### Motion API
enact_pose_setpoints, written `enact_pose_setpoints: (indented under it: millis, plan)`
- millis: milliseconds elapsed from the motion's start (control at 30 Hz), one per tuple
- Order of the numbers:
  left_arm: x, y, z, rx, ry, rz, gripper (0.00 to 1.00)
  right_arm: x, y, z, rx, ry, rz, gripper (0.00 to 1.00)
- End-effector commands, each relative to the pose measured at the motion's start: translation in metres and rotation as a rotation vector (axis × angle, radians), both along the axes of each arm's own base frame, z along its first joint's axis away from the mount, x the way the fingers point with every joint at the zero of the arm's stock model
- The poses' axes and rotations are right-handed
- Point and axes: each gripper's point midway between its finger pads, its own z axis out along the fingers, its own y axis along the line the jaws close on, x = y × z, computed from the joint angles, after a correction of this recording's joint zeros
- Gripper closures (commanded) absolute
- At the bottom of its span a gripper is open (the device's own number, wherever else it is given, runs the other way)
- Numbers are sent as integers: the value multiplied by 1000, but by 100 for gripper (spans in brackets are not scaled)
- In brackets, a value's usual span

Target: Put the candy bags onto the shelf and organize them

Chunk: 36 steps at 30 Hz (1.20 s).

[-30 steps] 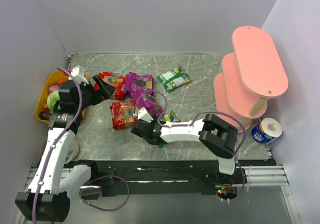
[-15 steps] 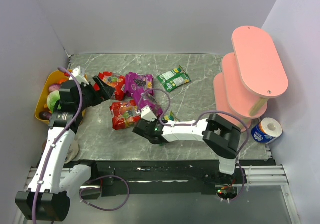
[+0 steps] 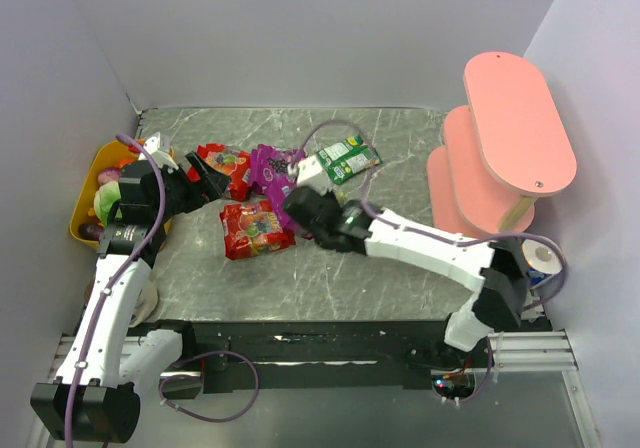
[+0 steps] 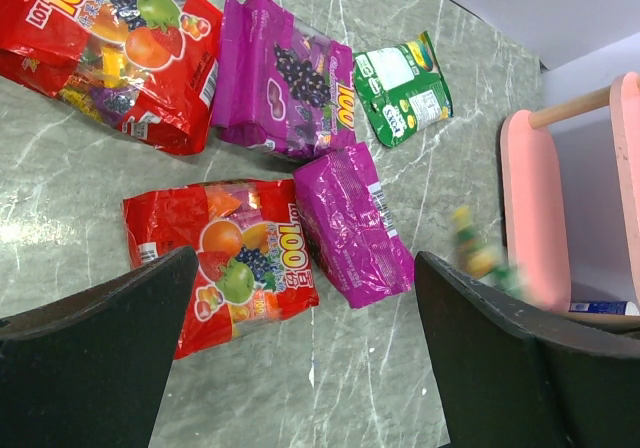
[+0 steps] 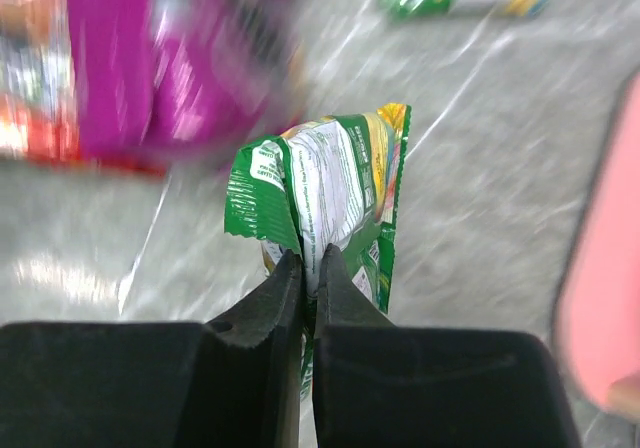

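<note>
One green candy bag (image 5: 325,193) has just left the desk (image 3: 400,158) — the right gripper (image 5: 308,258) has its jaws clenched on its edge, holding it aloft near centre. Five other bags (image 4: 280,78) lie at 1 to 4 o'clock from the left gripper (image 4: 305,268), jaws released; bare desk runs to the shelf (image 3: 520,118) at 3 o'clock — mind its tier rims.
</note>
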Motion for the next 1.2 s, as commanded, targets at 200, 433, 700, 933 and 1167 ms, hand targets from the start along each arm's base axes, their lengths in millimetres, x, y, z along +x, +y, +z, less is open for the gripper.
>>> enact_pose_setpoints:
  millis: [200,433,700,933,1167]
  plan:
    - [6,-4,16,-4,-51,-24,4,68,-63,201,185,-390,-117,100]
    - [12,-10,16,-23,-46,-54,4,87,-120,310,203,-660,-213,100]
    - [18,-16,16,-47,-50,-76,4,96,-197,398,162,-896,-395,100]
    - [24,-19,14,-57,-45,-89,4,98,-255,427,56,-988,-508,97]
    - [30,-21,10,-57,-34,-102,4,123,-296,409,-118,-940,-561,94]
